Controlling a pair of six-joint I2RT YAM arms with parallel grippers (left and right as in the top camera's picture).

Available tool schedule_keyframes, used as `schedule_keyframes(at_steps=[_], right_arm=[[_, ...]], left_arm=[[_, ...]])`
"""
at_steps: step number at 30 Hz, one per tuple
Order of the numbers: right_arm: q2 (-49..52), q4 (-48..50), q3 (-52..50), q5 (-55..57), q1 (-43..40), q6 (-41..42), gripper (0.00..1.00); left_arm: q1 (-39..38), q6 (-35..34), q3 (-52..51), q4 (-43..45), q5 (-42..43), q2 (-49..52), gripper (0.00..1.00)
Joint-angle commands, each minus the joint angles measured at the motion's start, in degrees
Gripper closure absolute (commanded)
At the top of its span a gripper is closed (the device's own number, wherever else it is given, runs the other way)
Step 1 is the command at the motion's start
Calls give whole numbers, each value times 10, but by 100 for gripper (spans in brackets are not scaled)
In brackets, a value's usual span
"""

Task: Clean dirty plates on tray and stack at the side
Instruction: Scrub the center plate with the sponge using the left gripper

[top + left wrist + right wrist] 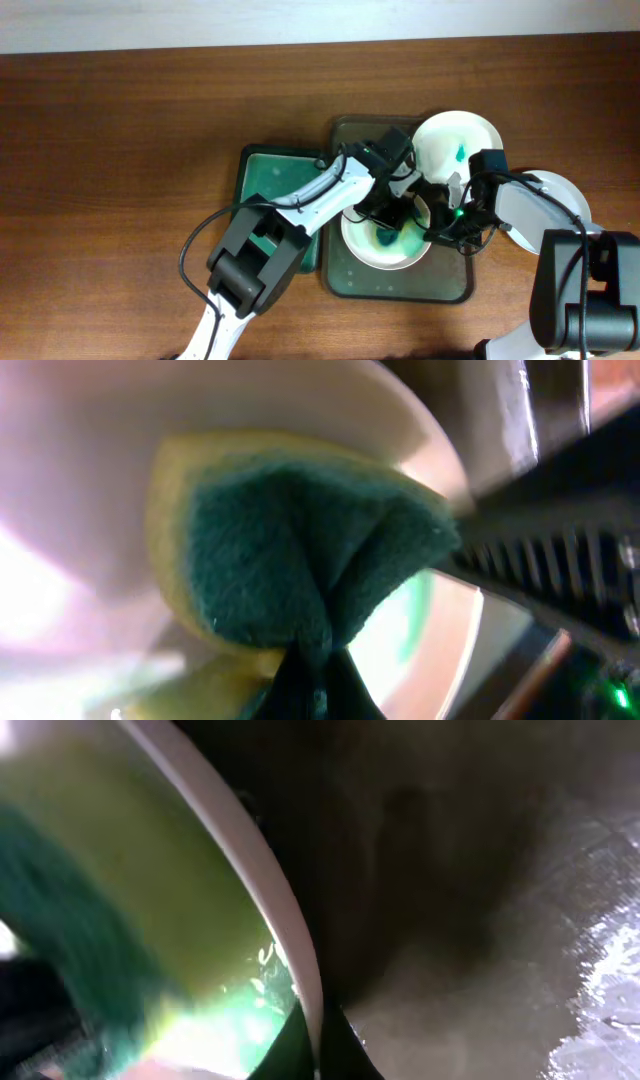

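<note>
A white plate (362, 246) lies on the dark olive-grey tray (400, 285). My left gripper (392, 218) is shut on a yellow and green sponge (290, 550) and presses it on that plate's middle. My right gripper (440, 235) is shut on the plate's right rim (275, 880). A second plate (480, 135) with a teal smear sits at the tray's back right corner. A third plate (555, 195) lies off the tray to the right, mostly under my right arm.
A smaller bright green tray (265, 175) stands left of the olive tray, partly under my left arm. The brown wooden table (120, 160) stretches to the left. A pale wall edge runs along the back.
</note>
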Motion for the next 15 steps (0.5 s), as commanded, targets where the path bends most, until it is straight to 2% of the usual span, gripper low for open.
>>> schedule_keyframes(at_steps=[1,6,10,13,15], right_arm=[[9,21,-7,12,5,3,96],[9,21,-7,12,5,3,96],[9,21,-7,12,5,3,96],[9,23,-7,13,5,2,96],[9,24,-7,13,5,3,96]], left_arm=[[-16,65,3,-57,82,18,100],[5,49,3,-105,49,18,100],[61,-126,4,-117,-179,13,100],[74,-197,4,-104,-266,-9,100],[69,-216,4,-97,-298,-30,100]])
